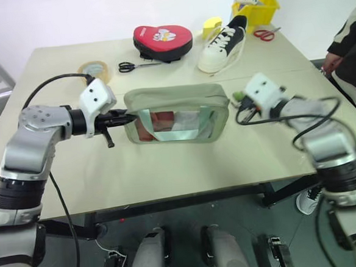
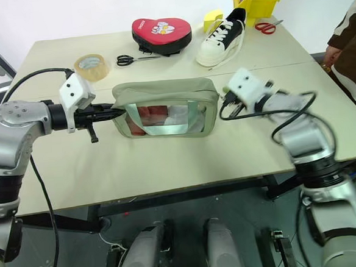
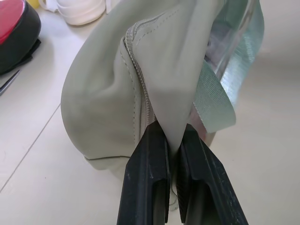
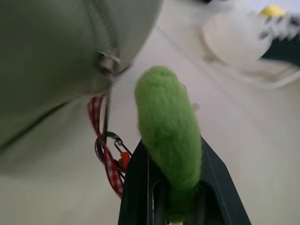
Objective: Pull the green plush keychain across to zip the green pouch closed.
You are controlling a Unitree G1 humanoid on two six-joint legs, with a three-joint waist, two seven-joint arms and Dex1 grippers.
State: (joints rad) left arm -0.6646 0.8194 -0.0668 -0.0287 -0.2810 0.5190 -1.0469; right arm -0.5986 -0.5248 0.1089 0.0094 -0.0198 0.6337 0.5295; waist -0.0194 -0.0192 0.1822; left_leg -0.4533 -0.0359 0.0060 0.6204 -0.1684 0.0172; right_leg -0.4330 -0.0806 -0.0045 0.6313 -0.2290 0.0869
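Here the left gripper (image 3: pixel 169 140) pinches the green pouch (image 1: pixel 176 112) at nine o'clock for anchorage, while the right gripper (image 4: pixel 174 187), at three o'clock, is clamped on the green plush keychain (image 4: pixel 168 131).

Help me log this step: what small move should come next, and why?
Probably let go of the keychain. The right gripper is shut on it beside the pouch, whose zipper slider seems to sit at that end already, so the zip looks closed. The left gripper pinches the pouch's other end and could let go afterwards.
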